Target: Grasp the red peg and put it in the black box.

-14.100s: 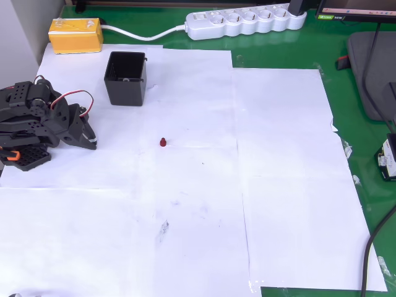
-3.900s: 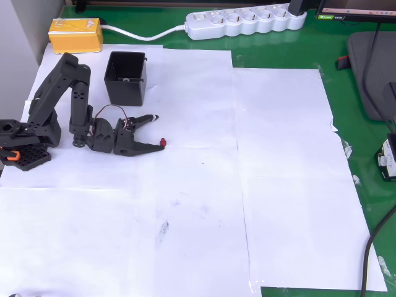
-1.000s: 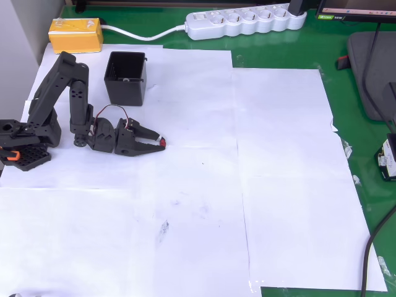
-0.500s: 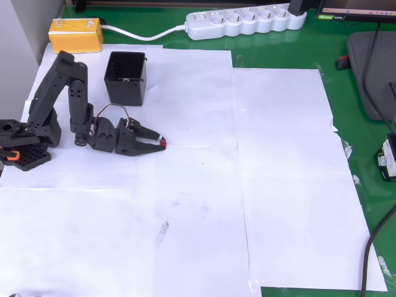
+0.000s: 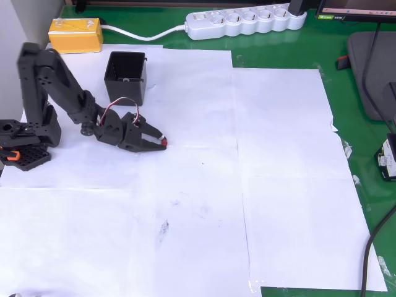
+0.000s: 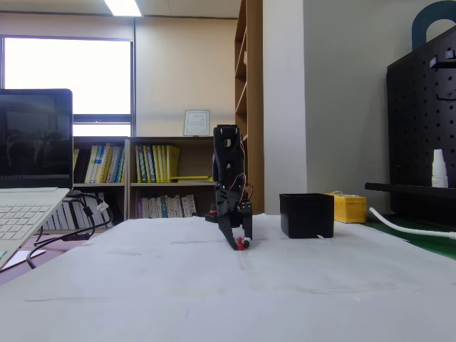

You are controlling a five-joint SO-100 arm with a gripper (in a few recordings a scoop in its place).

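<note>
In the overhead view, the black jointed robot arm's gripper (image 5: pixel 159 141) has its 2 fingers closed on the tiny dark-red plastic peg (image 5: pixel 164 143), right of and nearer than the square black plastic box (image 5: pixel 126 78). White paper sheets (image 5: pixel 278 173) cover a green table. The fixed view shows the peg (image 6: pixel 241 246) just off the paper, with bookshelves (image 6: pixel 153 187) behind.
</note>
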